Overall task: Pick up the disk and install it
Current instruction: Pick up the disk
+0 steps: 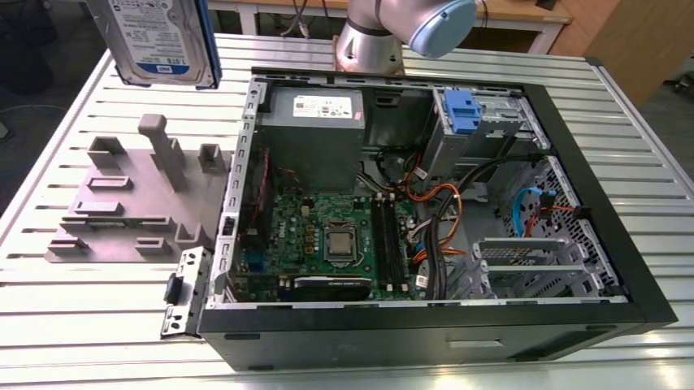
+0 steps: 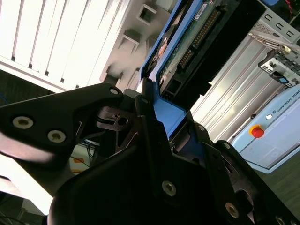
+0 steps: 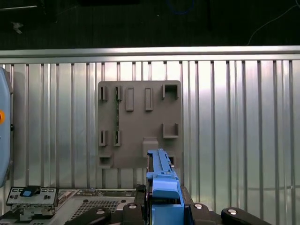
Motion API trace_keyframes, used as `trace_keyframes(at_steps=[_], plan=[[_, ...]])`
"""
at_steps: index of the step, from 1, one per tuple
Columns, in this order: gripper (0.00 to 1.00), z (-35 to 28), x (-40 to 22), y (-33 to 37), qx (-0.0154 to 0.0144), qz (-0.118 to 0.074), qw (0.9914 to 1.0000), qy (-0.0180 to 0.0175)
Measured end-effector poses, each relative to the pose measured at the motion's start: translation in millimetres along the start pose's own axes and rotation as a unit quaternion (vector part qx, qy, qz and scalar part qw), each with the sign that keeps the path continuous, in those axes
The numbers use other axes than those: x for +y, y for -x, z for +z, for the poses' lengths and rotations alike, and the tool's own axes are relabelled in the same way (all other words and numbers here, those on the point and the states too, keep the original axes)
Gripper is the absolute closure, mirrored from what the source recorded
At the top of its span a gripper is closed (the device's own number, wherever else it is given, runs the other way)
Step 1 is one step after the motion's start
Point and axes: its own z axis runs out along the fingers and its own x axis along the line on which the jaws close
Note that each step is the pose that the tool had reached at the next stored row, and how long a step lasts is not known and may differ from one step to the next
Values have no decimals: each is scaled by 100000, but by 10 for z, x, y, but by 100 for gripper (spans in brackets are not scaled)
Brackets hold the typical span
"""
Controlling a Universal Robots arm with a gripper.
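The disk (image 1: 162, 41), a silver drive with a white-and-blue label in a blue carrier frame, hangs upright high above the table at the exterior view's upper left, over the grey holder (image 1: 130, 203). My gripper (image 2: 171, 126) is shut on the disk (image 2: 174, 115); its black fingers (image 2: 147, 110) clamp the blue frame on both sides. Beyond the jaws the drive's green circuit board faces the second wrist camera. In the first wrist view the blue edge of the disk (image 3: 161, 178) rises from the gripper (image 3: 161, 208), with the grey holder (image 3: 140, 126) straight below it.
An open computer case (image 1: 607, 203) lies on the slatted metal table (image 1: 109, 325), to the exterior view's right of the holder. Inside are a grey power supply (image 1: 314, 110), a motherboard (image 1: 325, 236), cables and a drive bay with a blue latch (image 1: 461, 110). The arm's base (image 1: 375, 41) stands behind the case.
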Motion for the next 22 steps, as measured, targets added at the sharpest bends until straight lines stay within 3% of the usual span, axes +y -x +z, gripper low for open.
trace_keyframes(at_steps=[4, 16, 22], plan=[[64, 0, -2, -35, 26, 0, 100000, -1], [64, 0, -5, -39, 28, -1, 100000, 1], [64, 1, -120, -36, 29, 3, 100000, 0]])
